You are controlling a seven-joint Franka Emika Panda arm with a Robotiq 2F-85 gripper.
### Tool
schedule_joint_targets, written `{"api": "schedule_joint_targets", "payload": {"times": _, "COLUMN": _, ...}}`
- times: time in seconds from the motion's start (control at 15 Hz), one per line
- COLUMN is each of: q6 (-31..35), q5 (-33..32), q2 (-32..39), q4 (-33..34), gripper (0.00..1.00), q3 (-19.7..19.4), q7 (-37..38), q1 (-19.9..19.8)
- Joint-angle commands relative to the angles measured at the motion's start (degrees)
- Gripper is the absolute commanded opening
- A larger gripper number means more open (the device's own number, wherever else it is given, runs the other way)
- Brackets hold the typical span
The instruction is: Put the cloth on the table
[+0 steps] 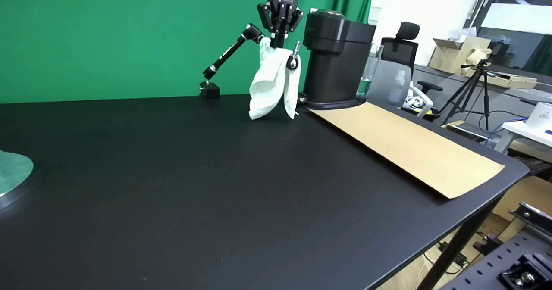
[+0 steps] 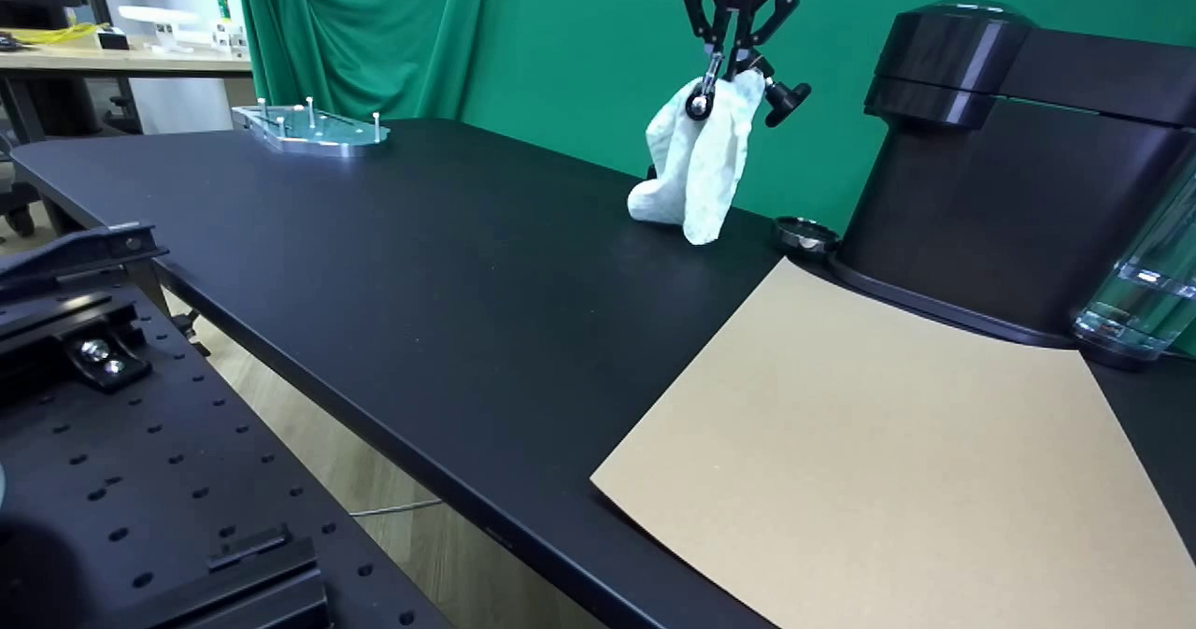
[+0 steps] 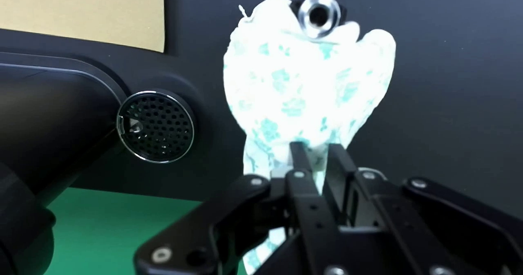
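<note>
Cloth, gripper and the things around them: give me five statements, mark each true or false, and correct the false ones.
1. The cloth is white with green patterning. True.
2. The cloth is spread out flat. False: it hangs in folds, seemingly over the jointed stand.
3. The gripper has its fingertips at the cloth. True.
4. The brown sheet is crumpled into a ball. False: it lies spread on the table.
5. The round holed tray sits beside the black machine. True.
</note>
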Motion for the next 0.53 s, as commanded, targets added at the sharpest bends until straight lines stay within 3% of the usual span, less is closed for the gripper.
{"api": "schedule_joint_targets", "payload": {"times": 0.0, "q6": -1.2, "q5": 0.8, "q2": 0.4, "q4": 1.3, "gripper": 0.00, "q3": -0.1, "q7": 2.1, "q1": -0.4}}
{"api": "schedule_joint_targets", "payload": {"times": 0.47, "q6": -1.0, "q5": 1.5, "q2": -1.1, "q4": -0.3, "gripper": 0.00, "q3": 0.2, "q7": 1.7, "q1": -0.6}}
